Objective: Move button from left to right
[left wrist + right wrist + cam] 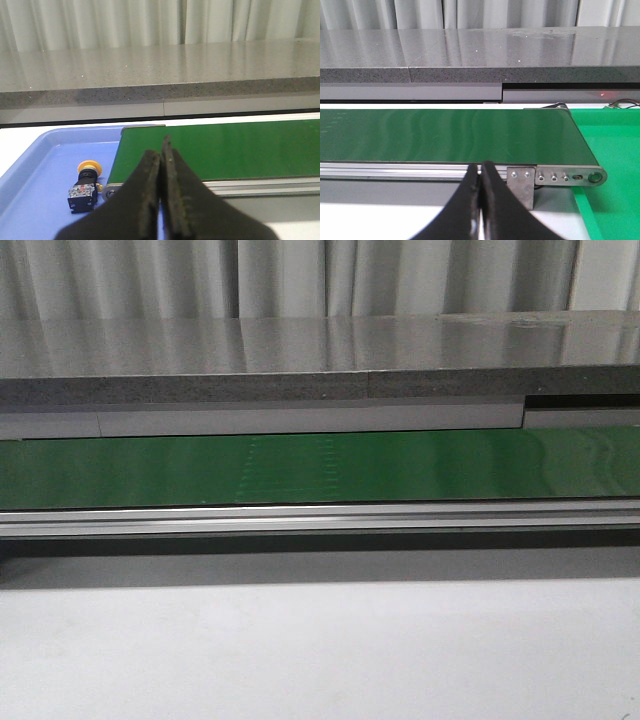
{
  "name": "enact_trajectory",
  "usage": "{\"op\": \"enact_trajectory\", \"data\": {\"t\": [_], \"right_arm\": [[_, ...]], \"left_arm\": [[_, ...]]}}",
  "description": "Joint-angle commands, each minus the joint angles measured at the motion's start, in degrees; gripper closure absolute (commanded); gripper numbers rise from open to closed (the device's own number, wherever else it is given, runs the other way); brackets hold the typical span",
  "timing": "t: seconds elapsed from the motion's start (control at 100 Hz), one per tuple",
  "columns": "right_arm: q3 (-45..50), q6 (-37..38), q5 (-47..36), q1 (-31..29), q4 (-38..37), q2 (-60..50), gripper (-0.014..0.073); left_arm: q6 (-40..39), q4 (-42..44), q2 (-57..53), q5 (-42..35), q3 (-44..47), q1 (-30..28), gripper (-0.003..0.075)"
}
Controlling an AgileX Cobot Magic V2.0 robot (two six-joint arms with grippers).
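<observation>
The button [84,188], with a yellow-orange cap and black body, lies on its side in a blue tray [35,165] beside the left end of the green conveyor belt [225,150]. It shows only in the left wrist view. My left gripper [161,152] is shut and empty, to the right of the button and apart from it. My right gripper [480,167] is shut and empty in front of the belt's right end [470,135]. Neither gripper shows in the front view.
A green tray [612,165] sits past the belt's right end. The belt [320,468] runs across the front view with an aluminium rail [320,518] along its near side. A grey stone counter [320,365] stands behind it. A white table surface [320,660] lies in front.
</observation>
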State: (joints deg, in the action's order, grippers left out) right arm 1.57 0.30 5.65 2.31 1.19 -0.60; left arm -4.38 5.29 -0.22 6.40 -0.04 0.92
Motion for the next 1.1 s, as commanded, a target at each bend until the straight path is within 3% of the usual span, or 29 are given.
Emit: {"op": "enact_trajectory", "data": {"t": [0.0,0.5,0.63,0.91,1.09], "right_arm": [[-0.9,-0.3,-4.7,-0.2,0.1,-1.1,0.0662],[-0.9,-0.3,-4.7,-0.2,0.1,-1.1,0.0662],[-0.9,-0.3,-4.7,-0.2,0.1,-1.1,0.0662],[-0.9,-0.3,-4.7,-0.2,0.1,-1.1,0.0662],[-0.9,-0.3,-4.7,-0.2,0.1,-1.1,0.0662]], "left_arm": [[-0.6,-0.6,-2.0,-4.3,2.6,0.0,0.0740],[-0.6,-0.6,-1.9,-4.5,1.6,0.0,0.0740],[-0.6,-2.2,-0.7,-0.6,-1.3,0.0,0.0740],[-0.6,-10.7,11.9,1.2,-10.3,0.0,0.0740],[-0.6,-11.7,23.8,8.6,-21.7,0.0,0.0740]]}}
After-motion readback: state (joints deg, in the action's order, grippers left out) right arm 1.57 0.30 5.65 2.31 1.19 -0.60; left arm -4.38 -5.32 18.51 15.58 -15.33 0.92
